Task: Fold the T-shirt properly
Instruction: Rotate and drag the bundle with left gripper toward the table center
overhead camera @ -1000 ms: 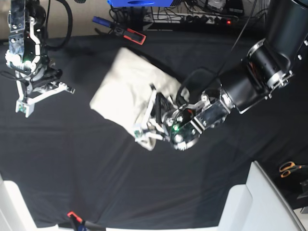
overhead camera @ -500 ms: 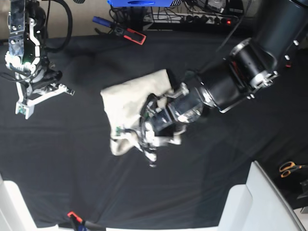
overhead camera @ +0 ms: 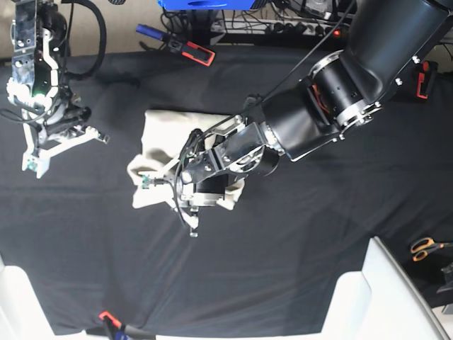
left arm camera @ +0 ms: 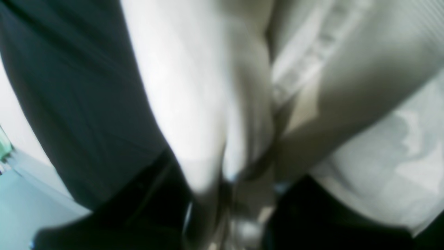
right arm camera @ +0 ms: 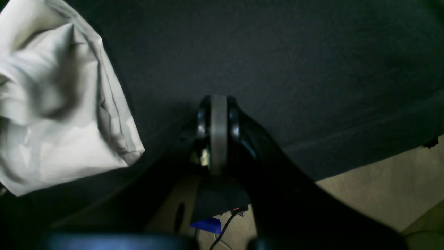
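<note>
The cream T-shirt point(overhead camera: 161, 134) lies bunched in a small heap on the black surface, left of centre. My left gripper point(overhead camera: 170, 198) reaches over the heap's front edge and is shut on a fold of the cloth. In the blurred left wrist view the T-shirt point(left arm camera: 194, 86) fills the middle and right of the frame and runs down into the left gripper point(left arm camera: 232, 208). My right gripper point(overhead camera: 56, 145) hangs apart at the far left, shut and empty. In the right wrist view the right gripper point(right arm camera: 218, 132) has its pads together above bare black cloth, with the T-shirt point(right arm camera: 52, 139) off to its left.
Orange-handled scissors point(overhead camera: 425, 248) lie at the right edge. A white panel point(overhead camera: 375, 297) rises at the front right. Blue and red tools point(overhead camera: 190, 49) and a power strip point(overhead camera: 311, 28) sit along the back edge. A red clip point(overhead camera: 106, 316) is at the front.
My left arm has swung left across the table and dragged the T-shirt with it. The cloth has bunched into a smaller heap. The right arm has barely moved.
</note>
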Available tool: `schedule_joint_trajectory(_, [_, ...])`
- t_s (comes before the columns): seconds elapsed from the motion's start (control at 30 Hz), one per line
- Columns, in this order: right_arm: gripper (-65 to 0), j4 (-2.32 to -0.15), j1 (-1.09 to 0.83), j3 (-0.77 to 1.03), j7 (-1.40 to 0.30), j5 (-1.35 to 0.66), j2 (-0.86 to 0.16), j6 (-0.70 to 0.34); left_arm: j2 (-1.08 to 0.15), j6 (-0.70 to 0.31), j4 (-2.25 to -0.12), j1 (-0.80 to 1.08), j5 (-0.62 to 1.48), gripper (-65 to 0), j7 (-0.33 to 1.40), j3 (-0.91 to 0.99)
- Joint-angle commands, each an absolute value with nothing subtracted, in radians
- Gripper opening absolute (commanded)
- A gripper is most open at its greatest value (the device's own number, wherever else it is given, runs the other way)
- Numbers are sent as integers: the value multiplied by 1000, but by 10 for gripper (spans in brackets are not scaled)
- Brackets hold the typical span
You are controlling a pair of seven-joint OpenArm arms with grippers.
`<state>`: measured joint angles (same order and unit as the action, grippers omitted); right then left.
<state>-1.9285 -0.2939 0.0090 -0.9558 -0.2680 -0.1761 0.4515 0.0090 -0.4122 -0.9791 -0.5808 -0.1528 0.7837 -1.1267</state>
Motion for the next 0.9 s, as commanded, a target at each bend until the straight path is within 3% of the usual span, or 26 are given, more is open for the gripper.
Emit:
schedule_joint_trajectory(0.0, [-642, -1943, -286, 13, -941, -260, -180, 450, 18, -406, -974, -608, -160, -650, 783, -1121])
schedule_joint_trajectory(0.73, [-642, -1943, -285, 13, -941, -260, -180, 450, 18, -406, -949, -670, -159, -650, 829, -1109])
schedule_joint_trajectory(0.8, [-642, -1943, -285, 10, -941, -260, -180, 450, 18, -406, -949, -680, -157, -507, 835, -1109])
schedule_joint_trajectory(0.87, [-642, -1943, -285, 10, -943, -260, -180, 450, 18, -404, -949, -691, -157, -410, 835, -1109])
